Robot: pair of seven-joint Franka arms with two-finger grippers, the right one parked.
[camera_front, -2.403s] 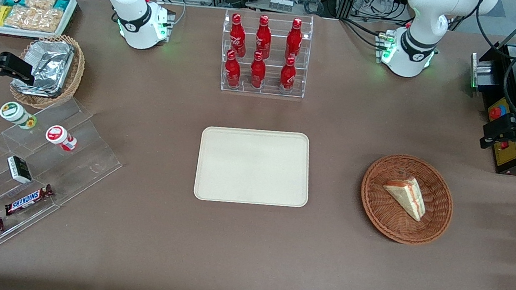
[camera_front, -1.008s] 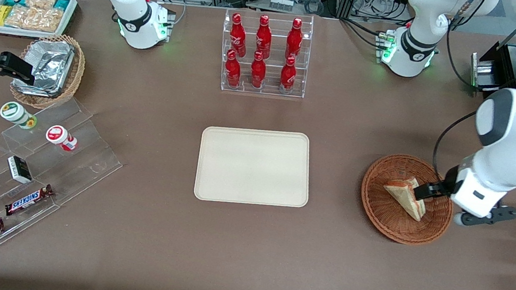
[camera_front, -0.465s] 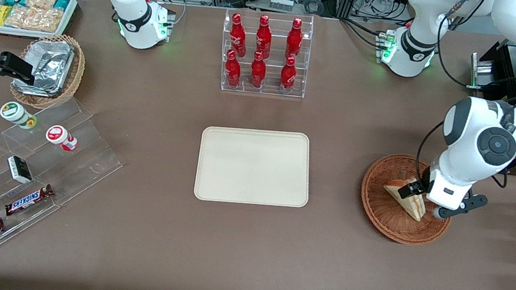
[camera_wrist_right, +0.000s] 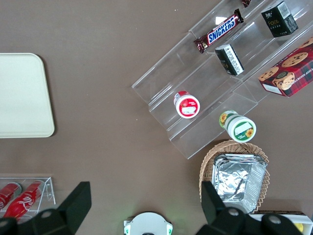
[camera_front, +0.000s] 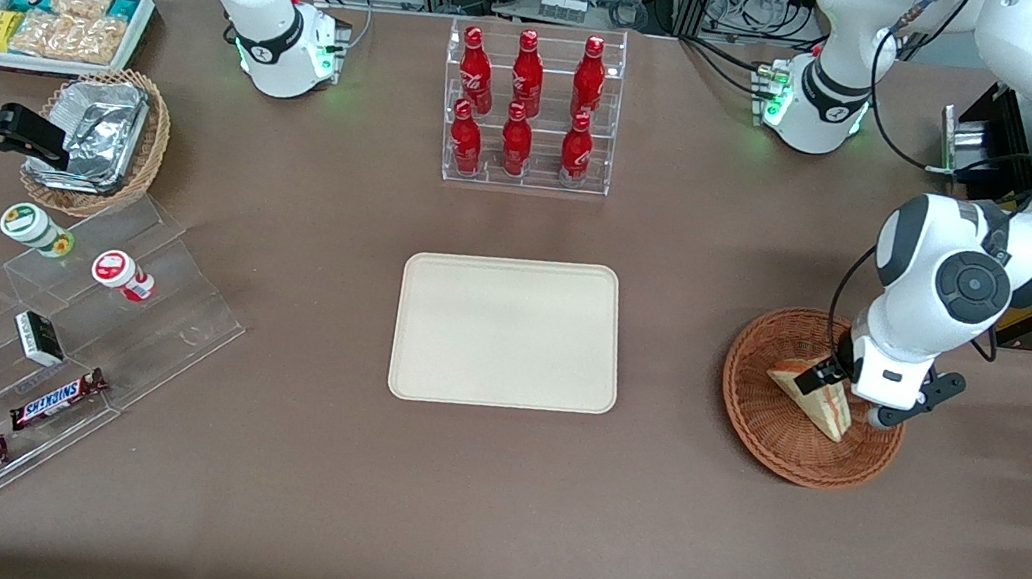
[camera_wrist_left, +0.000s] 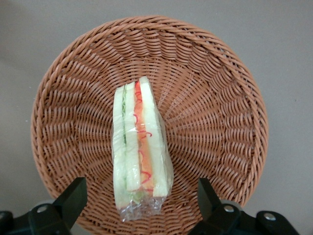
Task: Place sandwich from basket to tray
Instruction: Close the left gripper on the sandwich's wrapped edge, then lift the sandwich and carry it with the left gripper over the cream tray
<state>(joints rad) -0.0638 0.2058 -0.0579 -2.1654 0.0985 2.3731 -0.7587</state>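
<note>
The claw (camera_wrist_left: 138,198) hangs spread wide over the sandwich (camera_wrist_left: 138,147) in the basket (camera_wrist_left: 220,117); closing off-centre could crush or tip the wedge.

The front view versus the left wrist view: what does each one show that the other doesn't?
Of the two, only the front view shows the tray, the red bottles in their rack, the Snickers bars and the working arm. Only the left wrist view shows the sandwich's filling layers edge-on, lying between the open fingers. Both show the sandwich in the basket under the gripper.
</note>
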